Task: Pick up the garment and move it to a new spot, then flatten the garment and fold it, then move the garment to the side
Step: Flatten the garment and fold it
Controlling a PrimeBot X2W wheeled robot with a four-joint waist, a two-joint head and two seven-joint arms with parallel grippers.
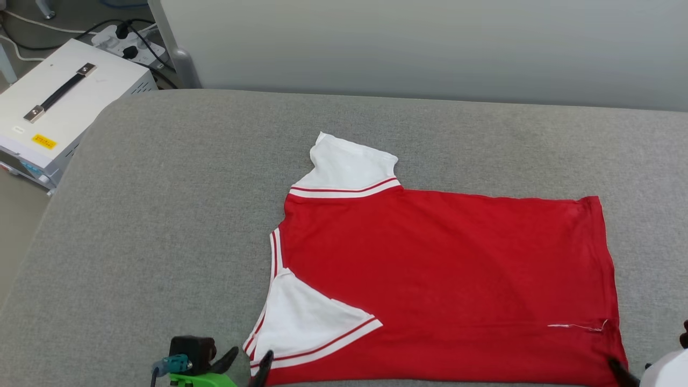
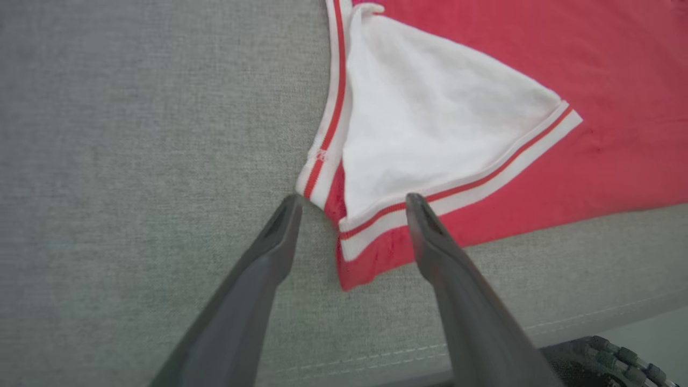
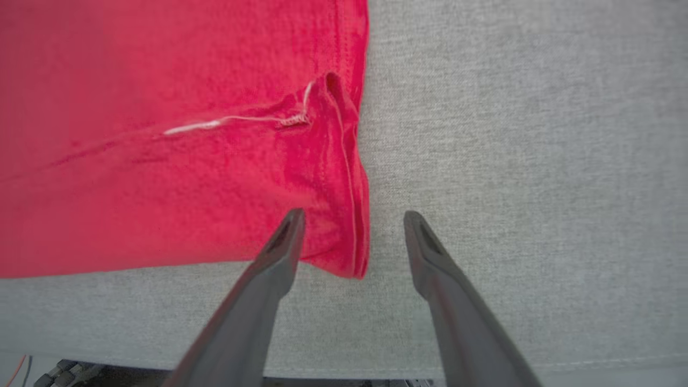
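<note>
The garment (image 1: 441, 279), a red shirt with white sleeves and striped trim, lies flat on the grey cushioned surface (image 1: 161, 226), collar end to the left, hem to the right. One white sleeve (image 1: 349, 166) sticks out at the far side; the other sleeve (image 2: 435, 123) is folded over the red body near the front. My left gripper (image 2: 352, 201) is open, its fingers straddling the near collar-side corner (image 2: 355, 258). My right gripper (image 3: 352, 217) is open over the near hem corner (image 3: 344, 236). No chest lettering is visible.
A white equipment box (image 1: 59, 102) with a handle stands off the surface at the far left, with a power strip (image 1: 123, 43) and cables behind it. A pale wall panel (image 1: 430, 43) runs along the far edge. The surface's front edge (image 2: 484, 344) lies just below both grippers.
</note>
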